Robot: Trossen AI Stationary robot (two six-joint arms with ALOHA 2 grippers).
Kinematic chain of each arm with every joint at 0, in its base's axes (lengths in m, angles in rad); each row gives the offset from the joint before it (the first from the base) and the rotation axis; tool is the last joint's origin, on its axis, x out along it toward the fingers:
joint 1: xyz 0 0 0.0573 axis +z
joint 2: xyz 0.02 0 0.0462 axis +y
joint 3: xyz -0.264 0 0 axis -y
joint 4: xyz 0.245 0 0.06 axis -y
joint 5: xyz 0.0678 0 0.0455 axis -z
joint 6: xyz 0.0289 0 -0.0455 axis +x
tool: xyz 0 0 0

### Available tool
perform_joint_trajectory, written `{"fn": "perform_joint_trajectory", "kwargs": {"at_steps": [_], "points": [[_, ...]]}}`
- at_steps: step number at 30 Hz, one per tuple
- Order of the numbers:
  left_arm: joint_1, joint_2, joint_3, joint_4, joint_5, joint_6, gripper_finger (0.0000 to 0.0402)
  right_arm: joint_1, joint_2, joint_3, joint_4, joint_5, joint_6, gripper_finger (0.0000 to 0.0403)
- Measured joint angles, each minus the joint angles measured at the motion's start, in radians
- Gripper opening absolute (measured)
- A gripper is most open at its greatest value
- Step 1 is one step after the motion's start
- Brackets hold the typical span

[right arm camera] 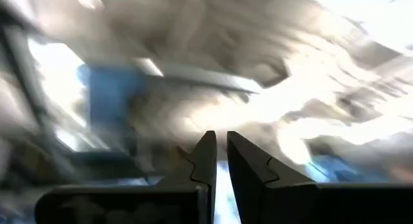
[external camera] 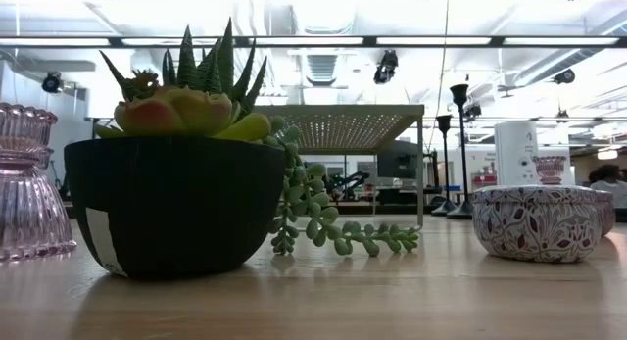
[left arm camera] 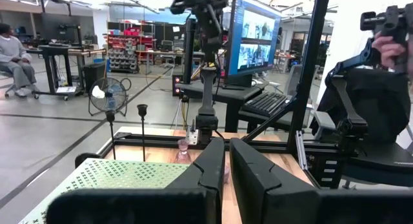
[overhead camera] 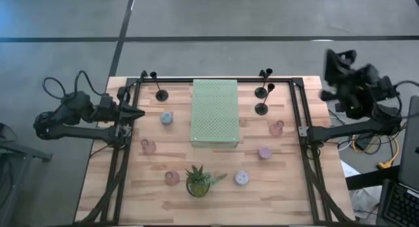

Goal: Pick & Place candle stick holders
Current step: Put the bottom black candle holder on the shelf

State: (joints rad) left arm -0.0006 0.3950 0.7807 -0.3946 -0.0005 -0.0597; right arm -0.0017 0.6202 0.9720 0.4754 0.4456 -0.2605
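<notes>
Three black candle stick holders stand on their disc bases on the wooden table: one at the far left (overhead camera: 161, 93) and two at the far right (overhead camera: 262, 91) (overhead camera: 262, 108). Squat cups sit around the table: blue (overhead camera: 167, 118), pink (overhead camera: 149, 146) (overhead camera: 171, 178) (overhead camera: 277, 128), lilac (overhead camera: 264, 152), and a patterned one (overhead camera: 242, 178). My left gripper (overhead camera: 139, 113) is shut and empty, pointing level over the table's left edge. My right gripper (right arm camera: 219, 143) is shut and empty, raised and tipped upward beyond the table's right edge (overhead camera: 337, 62).
A green perforated platform (overhead camera: 214, 112) stands on legs at the table's far middle. A potted succulent (overhead camera: 198, 180) sits near the front edge, large in the low view (external camera: 171, 208). A black frame (overhead camera: 298, 116) runs along the table's sides. A person sits far off (left arm camera: 16, 59).
</notes>
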Motion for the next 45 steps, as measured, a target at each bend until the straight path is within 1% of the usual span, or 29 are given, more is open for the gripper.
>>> {"fn": "perform_joint_trajectory", "kwargs": {"at_steps": [3, 8, 10, 12, 14, 16, 19, 21, 23, 25, 27, 29, 30, 31, 32, 35, 38, 42, 45], "points": [[0.000, 0.000, 0.000, 0.000, 0.000, 0.000, 0.0030, 0.000, 0.067, 0.134, -0.283, 0.169, -0.036, 0.0034], [0.000, 0.000, 0.000, 0.000, 0.000, 0.000, 0.0030, 0.000, 0.187, 0.366, -0.731, 0.391, 0.009, 0.0034], [0.000, 0.000, 0.000, 0.000, 0.000, 0.000, 0.0030, -0.004, 0.231, 0.446, -0.873, 0.441, 0.047, 0.0034], [0.000, 0.000, 0.000, 0.000, 0.000, 0.000, 0.0030, -0.010, 0.265, 0.509, -0.985, 0.451, 0.080, 0.0034], [0.000, 0.000, 0.000, 0.000, 0.000, 0.000, 0.0030, -0.012, 0.293, 0.550, -1.045, 0.469, 0.097, 0.0034], [0.000, 0.000, 0.000, 0.000, 0.000, 0.000, 0.0030, -0.012, 0.317, 0.567, -1.052, 0.496, 0.097, 0.0034], [0.000, 0.000, 0.000, 0.000, 0.000, 0.000, 0.0030, -0.014, 0.352, 0.566, -1.001, 0.499, 0.067, 0.0034], [0.000, 0.000, 0.000, 0.000, 0.000, 0.000, 0.0030, -0.034, 0.387, 0.559, -0.936, 0.495, 0.005, 0.0034], [0.000, 0.000, 0.000, 0.000, 0.000, 0.000, 0.0030, -0.074, 0.430, 0.560, -0.867, 0.447, -0.061, 0.0034], [0.000, 0.000, 0.000, 0.000, 0.000, 0.000, 0.0030, -0.145, 0.479, 0.565, -0.827, 0.342, -0.072, 0.0034], [0.000, 0.000, 0.000, 0.000, 0.000, 0.000, 0.0030, -0.242, 0.534, 0.587, -0.817, 0.175, -0.018, 0.0034], [0.000, 0.000, 0.000, 0.000, 0.000, 0.000, 0.0030, -0.353, 0.598, 0.620, -0.812, -0.029, 0.058, 0.0034], [0.000, 0.000, 0.000, 0.000, 0.000, 0.000, 0.0030, -0.407, 0.633, 0.637, -0.812, -0.111, 0.074, 0.0034], [0.000, 0.000, 0.000, 0.000, 0.000, 0.000, 0.0030, -0.454, 0.672, 0.659, -0.814, -0.163, 0.075, 0.0034], [0.000, 0.000, 0.000, 0.000, 0.000, 0.000, 0.0030, -0.496, 0.707, 0.680, -0.818, -0.187, 0.070, 0.0034], [0.000, 0.000, 0.000, 0.000, 0.000, 0.000, 0.0030, -0.627, 0.801, 0.760, -0.861, -0.214, 0.042, 0.0034], [0.000, 0.000, 0.000, 0.000, 0.000, 0.000, 0.0030, -0.773, 0.851, 0.845, -0.946, -0.273, 0.054, 0.0034], [0.000, 0.000, 0.000, 0.000, 0.000, 0.000, 0.0030, -0.955, 0.868, 0.916, -1.096, -0.379, 0.061, 0.0034], [0.000, 0.000, 0.000, 0.000, 0.000, 0.000, 0.0030, -1.035, 0.821, 0.925, -1.169, -0.435, 0.033, 0.0034]]}}
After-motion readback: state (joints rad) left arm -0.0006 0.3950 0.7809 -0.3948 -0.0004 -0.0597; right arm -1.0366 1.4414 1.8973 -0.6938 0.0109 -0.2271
